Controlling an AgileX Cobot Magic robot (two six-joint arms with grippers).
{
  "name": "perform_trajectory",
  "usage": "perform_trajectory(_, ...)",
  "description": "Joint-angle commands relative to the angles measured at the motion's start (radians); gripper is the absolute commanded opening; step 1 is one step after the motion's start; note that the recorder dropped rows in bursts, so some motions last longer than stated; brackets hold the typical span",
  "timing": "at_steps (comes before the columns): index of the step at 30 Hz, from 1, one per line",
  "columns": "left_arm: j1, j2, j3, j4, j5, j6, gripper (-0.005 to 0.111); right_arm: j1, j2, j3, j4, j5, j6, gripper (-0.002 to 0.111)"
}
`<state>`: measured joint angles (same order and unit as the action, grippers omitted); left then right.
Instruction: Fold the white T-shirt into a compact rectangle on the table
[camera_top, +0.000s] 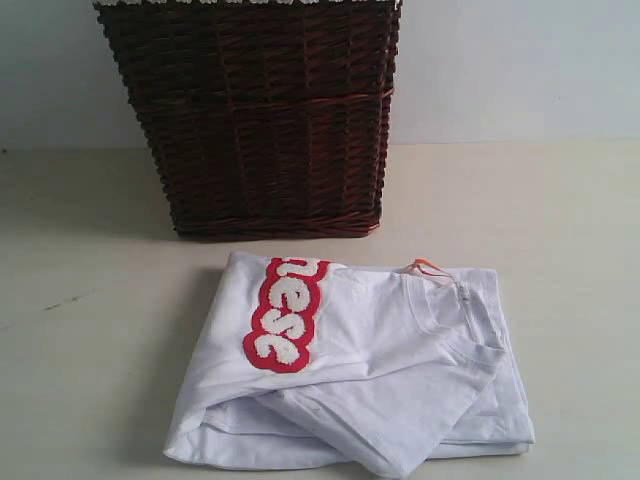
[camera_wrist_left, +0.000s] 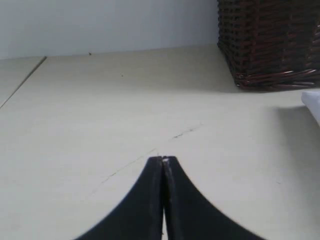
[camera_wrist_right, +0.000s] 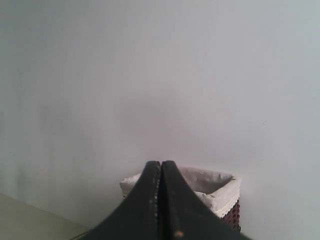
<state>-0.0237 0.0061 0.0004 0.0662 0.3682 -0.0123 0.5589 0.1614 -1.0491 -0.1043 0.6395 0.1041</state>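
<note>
White T-shirt (camera_top: 380, 370) sits on the table (camera_top: 90, 350), folded into a rough rectangle. It lies just in front of the wicker basket (camera_top: 260, 120) and a bit to its right in the exterior view, with a small gap between the two. Fold is loose: layers stack unevenly along the near edge, one sleeve (camera_top: 400, 410) lies diagonally across the top, and the near-left corner is rounded and puffed, not flat. Red-outlined lettering (camera_top: 285, 315) faces up on the left part of the bundle, running front to back (reads sideways from this camera). Collar (camera_top: 445, 315) is exposed at top right, and the orange neck tag (camera_top: 428, 266) pokes out at the far edge. Left gripper (camera_wrist_left: 163, 159): jaws pressed together tip to tip, nothing between them, hanging over bare table with a faint dark scuff (camera_wrist_left: 185, 132) just ahead of the tips. Its camera also catches the basket's lower corner and a sliver of white shirt edge, both well apart from the tips. Right gripper (camera_wrist_right: 161, 162): jaws likewise flat against each other, empty, pointed at the pale wall (camera_wrist_right: 150, 75). The basket's top with its white cloth lining (camera_wrist_right: 210, 185) shows just behind the tips. Neither gripper touches the shirt.
</note>
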Motion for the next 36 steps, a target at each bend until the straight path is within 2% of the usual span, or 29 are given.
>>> perform_trajectory(1,0.002,-0.006,0.0,-0.003,-0.003,0.002,0.0,-0.002,-0.025,-0.004,-0.005,0.004,-0.006,0.0)
perform_trajectory(8,0.002,-0.006,0.0,-0.003,-0.003,0.002,0.0,-0.002,-0.056,-0.004,-0.084,-0.001,-0.007,0.0)
perform_trajectory(9,0.002,-0.006,0.0,-0.003,-0.003,0.002,0.0,-0.026,-0.056,-0.004,-0.116,-0.007,-0.007,0.0)
perform_trajectory(10,0.002,-0.006,0.0,-0.003,-0.003,0.002,0.0,-0.086,-0.056,0.007,-0.162,-0.07,-0.007,0.0)
perform_trajectory(12,0.002,-0.006,0.0,-0.003,-0.003,0.002,0.0,-0.285,-0.056,0.122,-0.191,-0.401,-0.084,0.0)
perform_trajectory(14,0.002,-0.006,0.0,-0.003,-0.003,0.002,0.0,-0.39,-0.056,0.189,-0.187,-0.512,-0.084,0.0)
perform_trajectory(17,0.002,-0.006,0.0,-0.003,-0.003,0.002,0.0,-0.482,-0.056,0.246,-0.187,-0.536,-0.084,0.0)
perform_trajectory(22,0.002,-0.006,0.0,-0.003,-0.003,0.002,0.0,-0.656,-0.056,0.434,-0.178,-0.573,-0.076,0.0)
perform_trajectory(29,0.002,-0.006,0.0,-0.003,-0.003,0.002,0.0,-0.727,-0.056,0.631,-0.046,-0.632,-0.104,0.0)
perform_trajectory(36,0.002,-0.006,0.0,-0.003,-0.003,0.002,0.0,-0.736,-0.157,0.996,-0.026,-0.719,-0.104,0.0)
